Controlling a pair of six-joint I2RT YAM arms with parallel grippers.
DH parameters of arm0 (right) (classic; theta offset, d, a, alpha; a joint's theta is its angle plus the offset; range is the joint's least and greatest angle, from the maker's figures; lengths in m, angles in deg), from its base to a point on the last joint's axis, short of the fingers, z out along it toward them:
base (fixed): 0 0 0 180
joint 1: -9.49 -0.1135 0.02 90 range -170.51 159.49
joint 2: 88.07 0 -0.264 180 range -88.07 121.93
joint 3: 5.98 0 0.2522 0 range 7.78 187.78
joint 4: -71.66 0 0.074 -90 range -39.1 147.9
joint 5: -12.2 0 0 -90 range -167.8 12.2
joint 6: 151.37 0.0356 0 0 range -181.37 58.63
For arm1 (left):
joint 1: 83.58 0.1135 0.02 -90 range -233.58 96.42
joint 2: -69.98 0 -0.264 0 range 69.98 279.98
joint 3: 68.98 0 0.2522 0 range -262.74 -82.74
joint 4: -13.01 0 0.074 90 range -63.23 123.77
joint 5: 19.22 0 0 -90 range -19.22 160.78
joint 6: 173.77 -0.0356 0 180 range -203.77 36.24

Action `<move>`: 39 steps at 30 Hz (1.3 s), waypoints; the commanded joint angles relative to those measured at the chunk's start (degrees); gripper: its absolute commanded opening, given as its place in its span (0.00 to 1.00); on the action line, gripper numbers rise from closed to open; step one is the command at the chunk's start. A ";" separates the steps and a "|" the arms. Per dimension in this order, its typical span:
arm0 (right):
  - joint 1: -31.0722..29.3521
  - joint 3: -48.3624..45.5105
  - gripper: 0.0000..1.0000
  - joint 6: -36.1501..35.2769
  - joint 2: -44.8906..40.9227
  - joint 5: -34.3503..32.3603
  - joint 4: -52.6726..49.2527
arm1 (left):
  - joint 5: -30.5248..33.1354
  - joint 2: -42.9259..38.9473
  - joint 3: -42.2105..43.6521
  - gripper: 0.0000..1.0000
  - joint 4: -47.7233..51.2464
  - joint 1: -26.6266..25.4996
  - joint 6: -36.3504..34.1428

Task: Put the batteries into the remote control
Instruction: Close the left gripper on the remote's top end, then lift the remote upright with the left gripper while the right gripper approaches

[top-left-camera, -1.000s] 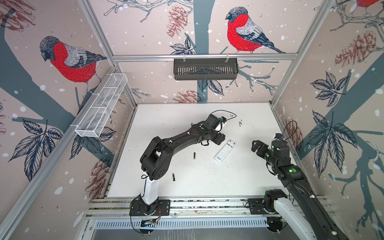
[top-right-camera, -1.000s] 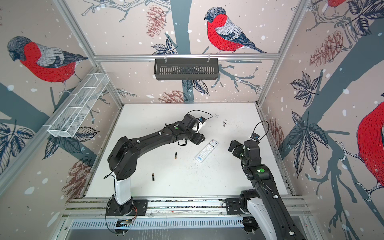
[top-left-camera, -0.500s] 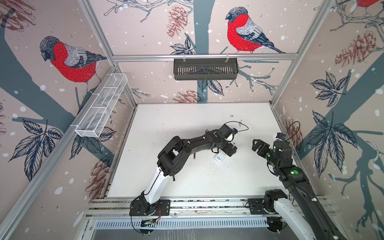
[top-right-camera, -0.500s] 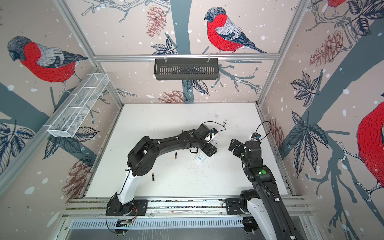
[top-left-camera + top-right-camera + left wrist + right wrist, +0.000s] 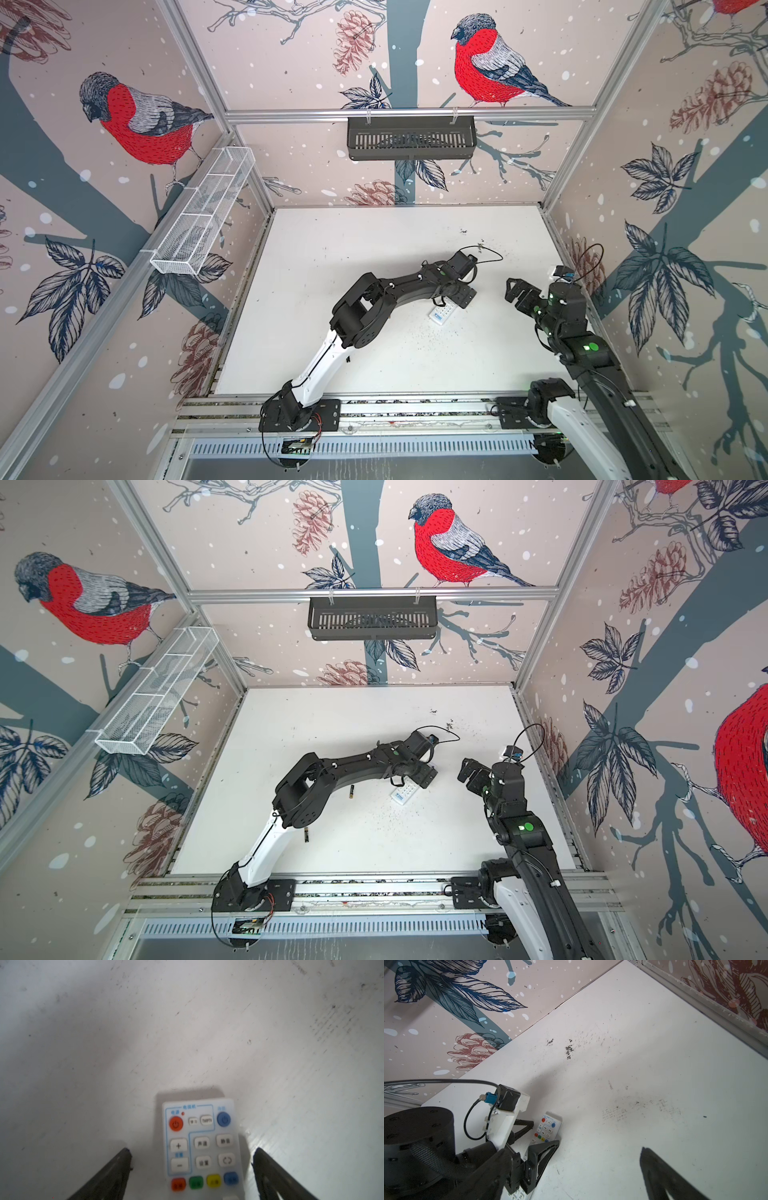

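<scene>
Bench [image 5: 374, 249] comes first, big and white. Over it our left arm [image 5: 374, 299] has swung to the right since a moment ago. So the left end effector [image 5: 191, 1154] now hangs over the far end of the remote control [image 5: 199, 1142]. It has one finger on each side, spread wide, with a gap on both sides. The remote control has stayed where it was and lies buttons up. We think a grab comes next, and then a flip, because the battery door should be on the back. The right end effector [image 5: 517, 291] waits at the right, wide too, holding nothing.

On the left wall hangs a white wire basket [image 5: 203, 212]; we see nothing in it. On the far wall hangs a black basket [image 5: 411, 137]; we cannot see inside.

Smallest are the batteries [image 5: 351, 791]. One lies left of the remote control, the other [image 5: 306, 835] nearer, by the left arm. Both are loose on the bench.
</scene>
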 commanded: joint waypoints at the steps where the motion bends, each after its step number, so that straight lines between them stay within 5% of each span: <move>1: -0.03 0.04 0.99 0.05 -0.60 -0.99 -0.61 | 1.05 1.56 -1.67 0.88 2.52 -0.29 -0.22; 7: -0.03 0.04 0.99 0.00 -0.82 -1.04 -0.59 | 5.77 4.53 -5.66 0.81 4.40 -0.79 0.75; 16: -0.03 -0.22 0.99 -0.13 -0.82 -0.91 -0.15 | 8.75 3.99 -5.19 0.54 4.81 -1.70 0.13; 20: -0.03 -0.39 0.99 -0.15 -0.68 -0.64 0.25 | 10.22 0.39 -2.28 0.41 3.10 -1.64 0.05; 28: -0.03 -3.61 0.99 -0.30 -0.66 3.62 5.06 | 10.90 -12.33 6.64 0.35 -1.06 -0.87 -2.24; 32: -0.36 -6.33 0.99 -1.70 -0.67 12.28 12.56 | 4.13 -22.70 14.44 0.35 -4.93 2.93 -1.40; 39: -8.79 -12.17 0.99 -2.62 1.99 33.44 39.18 | -24.14 -44.61 36.57 0.35 -27.02 13.91 3.88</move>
